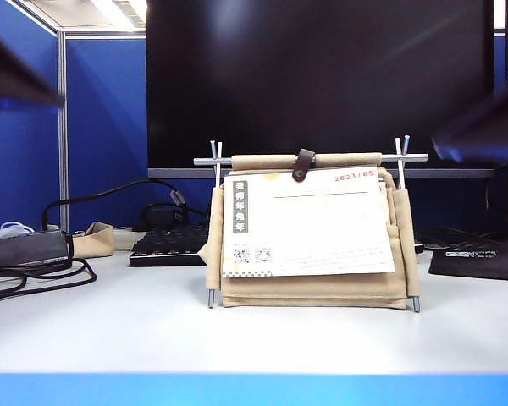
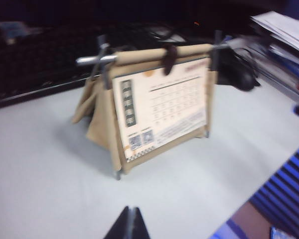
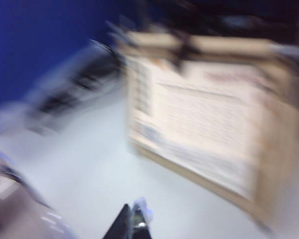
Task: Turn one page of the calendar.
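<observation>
The calendar [image 1: 309, 233] stands upright in the middle of the white table [image 1: 254, 334], in front of a dark monitor [image 1: 322, 80]. Its beige cloth stand hangs on thin metal rods, and a small brown strap [image 1: 303, 164] goes over the top bar. The page [image 1: 305, 222] marked 2023/05 lies flat on the front face, with the grey strip of characters on its left side and a QR code under it. A black keyboard [image 1: 169, 245] lies behind the calendar to the left, with cables [image 1: 34, 275] beside it.

The left gripper [image 2: 129, 224] hangs above the table, well apart from the calendar, with its fingers pressed together and holding nothing. The right gripper [image 3: 132, 225] is also away from the calendar; its view is blurred, but the fingers appear pressed together and empty.
</observation>
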### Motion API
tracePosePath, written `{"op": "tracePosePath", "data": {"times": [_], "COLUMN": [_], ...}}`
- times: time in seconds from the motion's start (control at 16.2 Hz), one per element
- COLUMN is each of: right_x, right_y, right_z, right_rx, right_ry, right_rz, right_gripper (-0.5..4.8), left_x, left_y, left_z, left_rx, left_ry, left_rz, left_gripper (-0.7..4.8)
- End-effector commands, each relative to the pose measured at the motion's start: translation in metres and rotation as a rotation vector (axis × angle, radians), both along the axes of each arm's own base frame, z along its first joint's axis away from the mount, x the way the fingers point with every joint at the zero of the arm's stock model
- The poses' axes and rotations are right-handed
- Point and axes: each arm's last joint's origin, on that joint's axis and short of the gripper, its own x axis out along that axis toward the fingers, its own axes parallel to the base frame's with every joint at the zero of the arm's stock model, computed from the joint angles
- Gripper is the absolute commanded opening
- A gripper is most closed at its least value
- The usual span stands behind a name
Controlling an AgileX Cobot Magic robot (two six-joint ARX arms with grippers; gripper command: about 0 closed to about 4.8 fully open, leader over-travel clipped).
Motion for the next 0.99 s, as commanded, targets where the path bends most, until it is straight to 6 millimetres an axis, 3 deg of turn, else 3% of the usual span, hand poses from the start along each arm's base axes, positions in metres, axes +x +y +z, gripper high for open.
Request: {"op": "tracePosePath", "data": {"times": [0.06, 0.25, 0.31, 0.43, 0.62, 0.68, 0.99], "right_x": [0.0, 0.003, 0.008, 0.017, 0.045, 0.06, 0.091], "right_y": [0.001, 0.003, 0.005, 0.009, 0.022, 0.023, 0.005], "right_z": [0.015, 0.012, 0.016, 0.027, 0.037, 0.028, 0.003], "right_rx": [0.122, 0.103, 0.094, 0.062, -0.04, -0.014, 0.102], "right_ry": [-0.053, -0.015, 0.002, -0.005, 0.023, 0.076, 0.232], "right_rz": [0.039, 0.032, 0.034, 0.045, 0.044, 0.057, 0.095], "right_gripper": [0.01, 0.19, 0.58, 0.68, 1.24, 1.74, 1.92], "left_x": [0.003, 0.012, 0.016, 0.019, 0.022, 0.021, 0.021], "left_y": [-0.002, -0.007, -0.011, -0.013, -0.015, -0.015, -0.014], "left_z": [0.009, 0.014, 0.015, 0.018, 0.019, 0.018, 0.015], "left_rx": [0.051, 0.068, 0.076, 0.089, 0.099, 0.103, 0.13], "left_ry": [0.013, 0.04, 0.056, 0.055, 0.065, 0.072, 0.088], "left_rz": [-0.014, -0.02, -0.041, -0.065, -0.063, -0.064, -0.068], "left_gripper": [-0.06, -0.06, -0.05, -0.05, -0.05, -0.05, -0.05]}}
